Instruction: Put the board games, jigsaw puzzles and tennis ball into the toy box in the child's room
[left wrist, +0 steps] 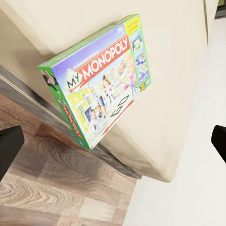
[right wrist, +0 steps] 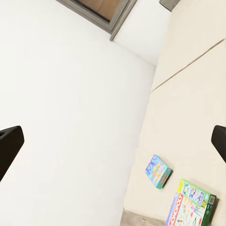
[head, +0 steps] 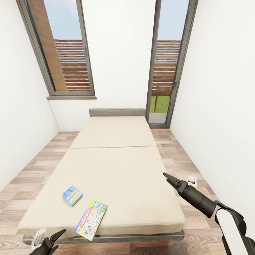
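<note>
**A:** What lies ahead of the robot?

**B:** The bed (head: 117,166), beige mattress on a dark grey frame, its headboard against the far white wall between two tall grey-framed windows; wood-plank floor runs down both sides.

**A:** And the board games?

**B:** Two of them, both near the bed's foot on the robot's left side; the small blue board game (head: 72,195) lies flat, a little further up the mattress; the larger green-edged board game (head: 91,219), lettered "MY MONOPOLY" in the left wrist view (left wrist: 103,80), sits just beside it with one end jutting over the mattress edge; the two are close but apart.

**A:** The left end effector?

**B:** The left end effector (head: 56,238) is low at the foot of the bed, near the overhanging green-edged box but not touching it; its fingers (head: 60,233) are spread wide, nothing between them.

**A:** The right one?

**B:** The right end effector (head: 171,180) hangs over the mattress's right edge, pointing left across the bed; its fingertips stand far apart in the right wrist view, empty; both boxes are well away from it.
</note>
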### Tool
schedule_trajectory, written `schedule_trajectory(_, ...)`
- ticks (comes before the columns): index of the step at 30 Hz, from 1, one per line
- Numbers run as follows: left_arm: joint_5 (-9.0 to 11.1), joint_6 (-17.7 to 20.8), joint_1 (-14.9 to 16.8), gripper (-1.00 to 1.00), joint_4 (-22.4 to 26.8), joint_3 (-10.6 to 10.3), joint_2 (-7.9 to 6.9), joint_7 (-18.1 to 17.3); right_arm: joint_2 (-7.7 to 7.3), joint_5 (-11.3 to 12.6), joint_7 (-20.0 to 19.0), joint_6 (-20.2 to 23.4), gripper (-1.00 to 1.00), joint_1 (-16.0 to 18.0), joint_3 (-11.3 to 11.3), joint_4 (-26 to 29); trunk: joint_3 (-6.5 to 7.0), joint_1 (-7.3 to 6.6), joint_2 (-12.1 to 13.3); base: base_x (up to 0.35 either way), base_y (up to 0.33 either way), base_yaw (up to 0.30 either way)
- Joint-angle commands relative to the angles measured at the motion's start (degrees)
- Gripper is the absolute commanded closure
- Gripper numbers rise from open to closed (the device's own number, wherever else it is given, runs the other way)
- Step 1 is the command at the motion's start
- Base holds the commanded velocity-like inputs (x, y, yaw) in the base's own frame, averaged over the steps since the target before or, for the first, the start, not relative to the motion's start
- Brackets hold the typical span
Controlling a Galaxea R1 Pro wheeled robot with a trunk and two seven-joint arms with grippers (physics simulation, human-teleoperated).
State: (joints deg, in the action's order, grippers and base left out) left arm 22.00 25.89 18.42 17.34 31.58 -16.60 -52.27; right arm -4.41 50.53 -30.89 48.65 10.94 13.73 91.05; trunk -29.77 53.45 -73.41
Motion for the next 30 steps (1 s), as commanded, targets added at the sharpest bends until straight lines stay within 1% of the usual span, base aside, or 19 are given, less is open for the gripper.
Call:
schedule_trajectory(1,0.3,0.5,0.0,-1.00,0.0,0.1,-0.01,-0.1,0.01,0.0,-0.1,0.4,-1.00,0.0,0.1,0.0,-0.24,0.22,-0.4,0.000,0.000,0.000)
schedule_trajectory(30,0.3,0.5,0.0,-1.00,0.0,0.1,0.50,-0.1,0.01,0.0,-0.1,0.2,-1.00,0.0,0.1,-0.1,-5.45,6.59,-12.1,0.000,0.000,0.000)
